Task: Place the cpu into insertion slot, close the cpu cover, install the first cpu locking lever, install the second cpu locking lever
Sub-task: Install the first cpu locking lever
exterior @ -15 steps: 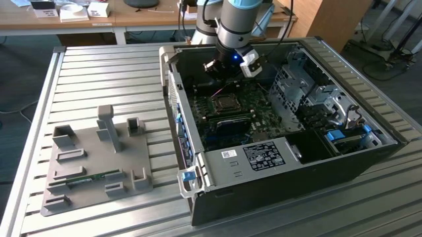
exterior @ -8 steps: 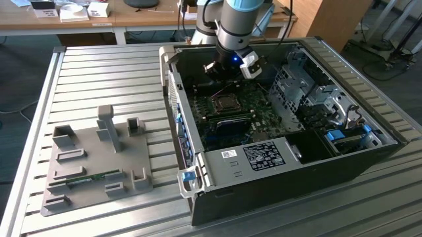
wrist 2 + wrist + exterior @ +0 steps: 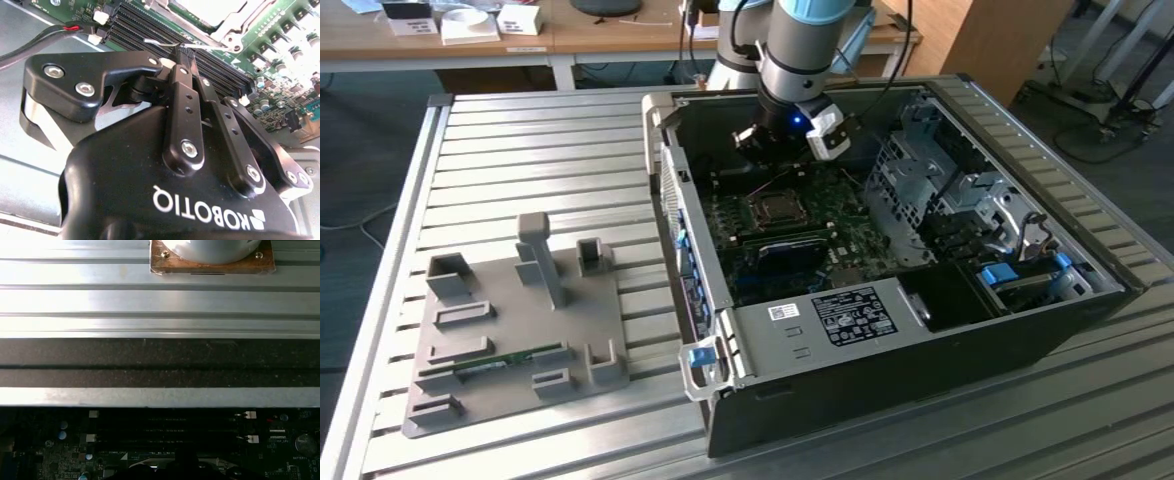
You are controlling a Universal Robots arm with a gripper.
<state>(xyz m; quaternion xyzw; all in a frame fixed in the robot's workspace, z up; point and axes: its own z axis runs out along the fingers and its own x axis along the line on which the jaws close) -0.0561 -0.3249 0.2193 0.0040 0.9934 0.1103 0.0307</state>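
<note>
In the exterior view my gripper [image 3: 777, 150] hangs inside the open computer case, just behind the insertion slot [image 3: 774, 208] on the green motherboard [image 3: 854, 235]. In the second wrist view the gripper [image 3: 178, 49] is shut, its black fingers [image 3: 184, 105] meeting at a thin silvery locking lever [image 3: 205, 47] that runs along the memory slots. I cannot tell whether the tips pinch the lever or only touch it. Beyond it, the cpu cover [image 3: 235, 30] lies down over the cpu [image 3: 210, 7], whose pale metal top shows through the window.
Long black memory slots [image 3: 140, 30] and a red-and-black cable [image 3: 65, 29] lie close to the fingertips. The case wall [image 3: 160, 360] and drive cage [image 3: 947, 190] hem in the board. A grey fixture [image 3: 520, 320] holding a memory stick sits on the slatted table [image 3: 520, 160].
</note>
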